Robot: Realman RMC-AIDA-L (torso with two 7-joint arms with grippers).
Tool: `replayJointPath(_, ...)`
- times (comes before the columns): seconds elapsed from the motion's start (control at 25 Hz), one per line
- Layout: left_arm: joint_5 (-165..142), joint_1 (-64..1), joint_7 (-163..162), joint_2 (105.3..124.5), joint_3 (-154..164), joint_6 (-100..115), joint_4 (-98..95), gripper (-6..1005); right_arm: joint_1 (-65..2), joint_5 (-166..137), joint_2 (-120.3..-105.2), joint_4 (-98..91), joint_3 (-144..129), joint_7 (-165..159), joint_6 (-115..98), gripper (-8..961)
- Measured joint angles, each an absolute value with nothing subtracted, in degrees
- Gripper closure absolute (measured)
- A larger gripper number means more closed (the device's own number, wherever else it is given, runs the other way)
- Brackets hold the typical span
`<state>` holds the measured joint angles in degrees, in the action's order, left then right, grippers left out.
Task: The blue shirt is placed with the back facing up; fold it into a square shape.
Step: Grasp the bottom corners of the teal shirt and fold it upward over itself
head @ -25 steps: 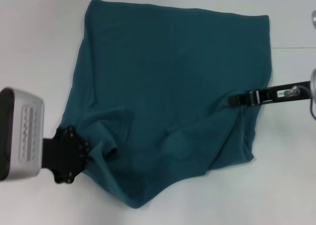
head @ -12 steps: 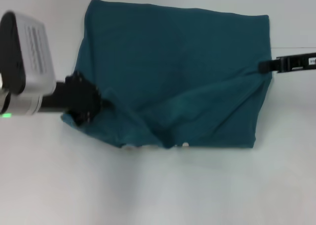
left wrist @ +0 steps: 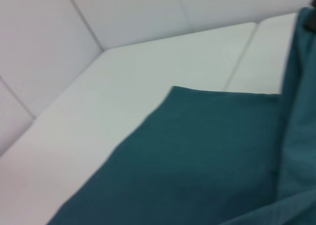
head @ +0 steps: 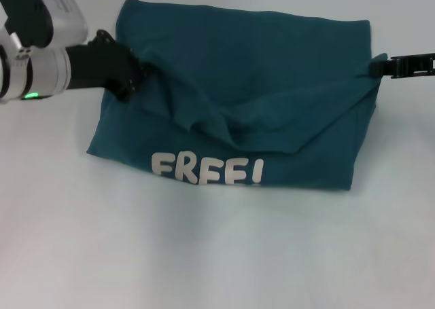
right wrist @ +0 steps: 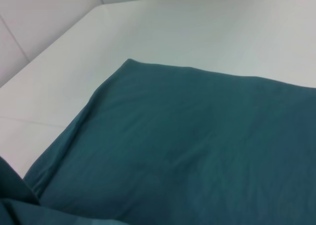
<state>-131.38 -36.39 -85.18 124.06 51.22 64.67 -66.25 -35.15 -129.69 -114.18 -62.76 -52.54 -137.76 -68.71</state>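
Dark teal-blue cotton T-shirt [head: 245, 98] spread mid-desk, near flap folded back, pale "FREE!" lettering [head: 206, 169] showing. Left pincer [head: 134, 71] pinching cloth at ten o'clock; right pincer [head: 378, 66] pinching edge at two o'clock.

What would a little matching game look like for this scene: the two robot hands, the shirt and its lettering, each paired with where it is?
Things:
1. left gripper
2. right gripper
3. blue shirt
4. "FREE!" lettering

Places or states:
A. along the near folded-over edge
B. at the shirt's right edge
C. at the shirt's left side
D. spread on the white table

Pairs: 1-C, 2-B, 3-D, 4-A
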Motion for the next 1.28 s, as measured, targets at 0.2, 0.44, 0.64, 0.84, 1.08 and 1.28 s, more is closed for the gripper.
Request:
replayJointPath(0.2, -131.4, -38.4, -85.8, 124.04, 49.5, 58.6, -62.5, 983, -34.9, -130.1, -114.16, -62.7, -51.4, -137.7, -66.8, 936)
replayJointPath(0.44, -129.7, -40.0, -85.8, 123.88, 48.4, 53.2, -58.6, 984, -34.9, -130.4, -113.99, -62.1, -50.5, -137.6, -64.1, 937)
replayJointPath(0.64, -128.7, -41.4, -85.6, 123.67, 48.4, 49.9, -55.7, 985, -36.5, -132.5, -113.23, -58.5, -50.2, -137.6, -61.7, 936)
replayJointPath(0.84, -128.6, -43.2, -85.9, 123.46, 48.3, 46.1, -53.0, 984, -38.3, -134.7, -112.63, -55.8, -50.3, -137.5, -58.7, 936)
replayJointPath(1.08, -126.7, -44.6, -85.8, 123.36, 48.3, 41.8, -50.9, 984, -39.6, -135.3, -112.11, -54.6, -50.3, -137.5, -56.3, 936)
replayJointPath(1.28, -125.6, -45.3, -85.5, 123.00, 48.3, 39.0, -49.5, 984, -40.1, -135.3, -112.37, -54.7, -50.4, -137.5, -54.4, 937)
